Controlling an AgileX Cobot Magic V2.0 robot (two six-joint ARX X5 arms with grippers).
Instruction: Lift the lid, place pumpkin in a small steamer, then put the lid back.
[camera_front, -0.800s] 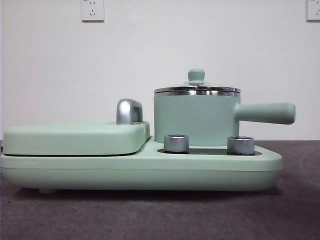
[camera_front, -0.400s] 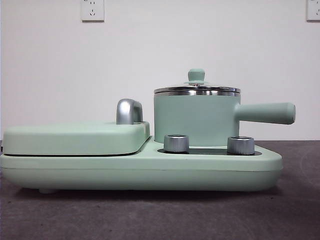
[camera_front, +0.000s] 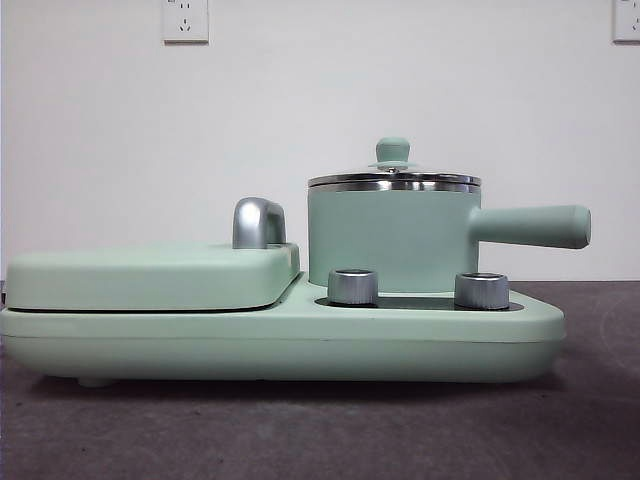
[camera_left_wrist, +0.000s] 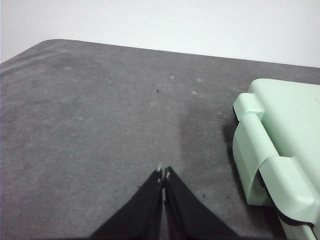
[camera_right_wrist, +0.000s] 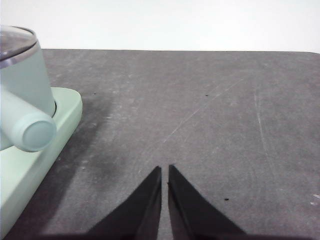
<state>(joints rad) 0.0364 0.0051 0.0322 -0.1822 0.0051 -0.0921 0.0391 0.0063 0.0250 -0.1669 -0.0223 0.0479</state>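
A: We see no change since a second ago: the lid (camera_front: 393, 172) stays seated on the small steamer (camera_front: 390, 238), on the cooker base (camera_front: 280, 345).

B: We agree; the left gripper (camera_left_wrist: 163, 173) and right gripper (camera_right_wrist: 165, 170) both hover over bare table (camera_right_wrist: 200, 110), jaws pressed together, holding nothing.

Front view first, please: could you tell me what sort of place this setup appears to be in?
Probably a lab or test bench, not a home kitchen: a mint-green cooker base with a lidded small steamer stands alone on a dark grey felt-like table, against a bare white wall with sockets.
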